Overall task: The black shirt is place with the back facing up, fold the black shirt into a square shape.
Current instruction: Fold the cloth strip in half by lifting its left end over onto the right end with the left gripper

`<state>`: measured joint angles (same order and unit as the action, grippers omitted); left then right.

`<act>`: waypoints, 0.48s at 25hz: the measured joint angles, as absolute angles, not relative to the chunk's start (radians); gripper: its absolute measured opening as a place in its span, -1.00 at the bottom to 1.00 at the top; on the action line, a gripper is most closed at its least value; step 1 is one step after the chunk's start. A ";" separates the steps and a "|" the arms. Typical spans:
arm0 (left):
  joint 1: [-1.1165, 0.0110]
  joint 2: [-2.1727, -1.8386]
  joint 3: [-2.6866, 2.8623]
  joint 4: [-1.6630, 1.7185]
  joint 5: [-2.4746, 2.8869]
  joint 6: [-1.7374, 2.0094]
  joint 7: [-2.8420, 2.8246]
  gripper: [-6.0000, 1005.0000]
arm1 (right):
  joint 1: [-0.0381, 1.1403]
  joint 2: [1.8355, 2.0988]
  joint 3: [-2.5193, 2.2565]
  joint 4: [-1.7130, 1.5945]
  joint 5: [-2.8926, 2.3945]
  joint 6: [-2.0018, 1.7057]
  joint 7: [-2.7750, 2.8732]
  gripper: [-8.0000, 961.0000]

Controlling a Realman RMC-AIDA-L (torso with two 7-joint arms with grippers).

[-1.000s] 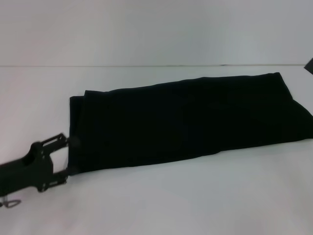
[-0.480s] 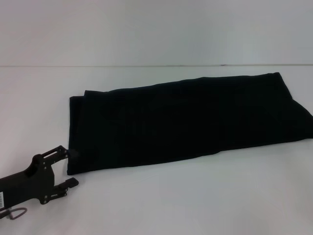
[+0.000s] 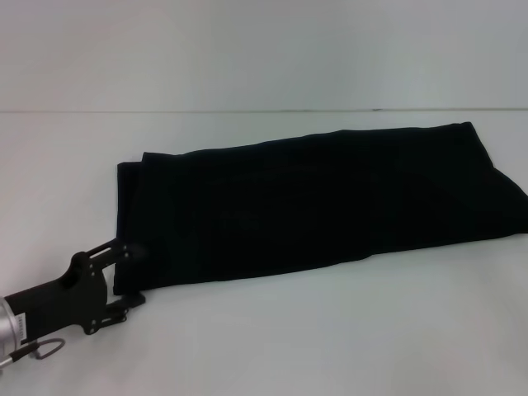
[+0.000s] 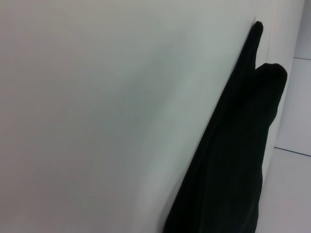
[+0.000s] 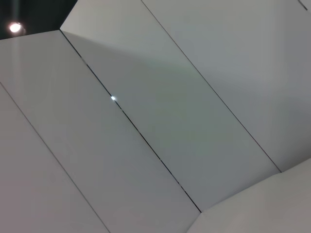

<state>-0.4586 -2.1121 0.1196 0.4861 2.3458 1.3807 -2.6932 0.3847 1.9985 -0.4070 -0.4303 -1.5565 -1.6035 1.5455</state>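
Head view shows your left gripper [image 3: 132,275], fingers spread wide, straddling the near-left corner of the long-folded black shirt [image 3: 313,202] on the tabletop [image 3: 330,330]; close squarely, probably catching every layer.

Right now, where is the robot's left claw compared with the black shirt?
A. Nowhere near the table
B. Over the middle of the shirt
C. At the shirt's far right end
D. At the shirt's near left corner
D: in the head view the left claw sits open at the near left corner of the black shirt, which lies folded into a long strip on the white table.
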 joint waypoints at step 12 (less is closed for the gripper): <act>-0.557 -2.123 0.120 0.437 2.340 1.267 -2.690 0.64 | 0.370 2.000 -0.401 -0.427 -1.549 -1.627 1.545 0.93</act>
